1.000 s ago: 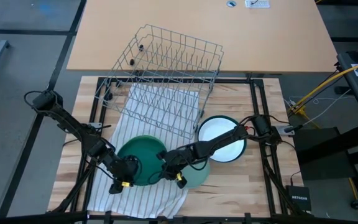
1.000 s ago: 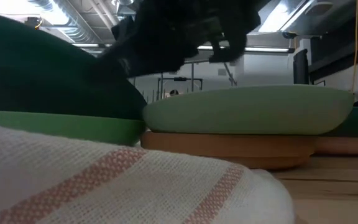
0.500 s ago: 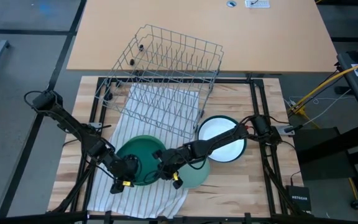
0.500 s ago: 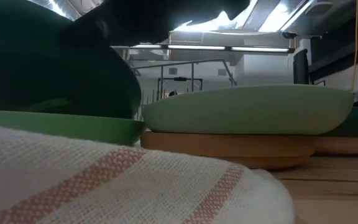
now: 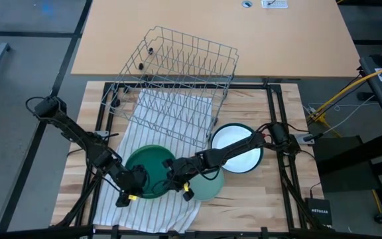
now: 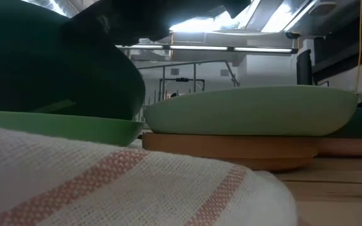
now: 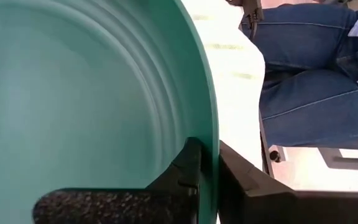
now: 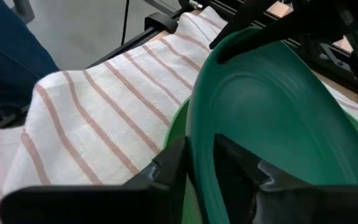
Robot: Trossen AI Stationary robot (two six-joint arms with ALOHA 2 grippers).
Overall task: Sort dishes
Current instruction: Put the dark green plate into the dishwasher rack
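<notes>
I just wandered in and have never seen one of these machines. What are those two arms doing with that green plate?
The left arm is gripping the dark green plate by its rim; the right gripper is open around the opposite edge. The plate sits tilted over a light green plate on the striped cloth. A pale mint plate and a white plate lie nearby, and the wire rack behind holds no dishes.

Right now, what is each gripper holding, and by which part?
The left gripper holds the dark green plate by its rim; the right gripper holds nothing, its fingers open around the opposite edge.
</notes>
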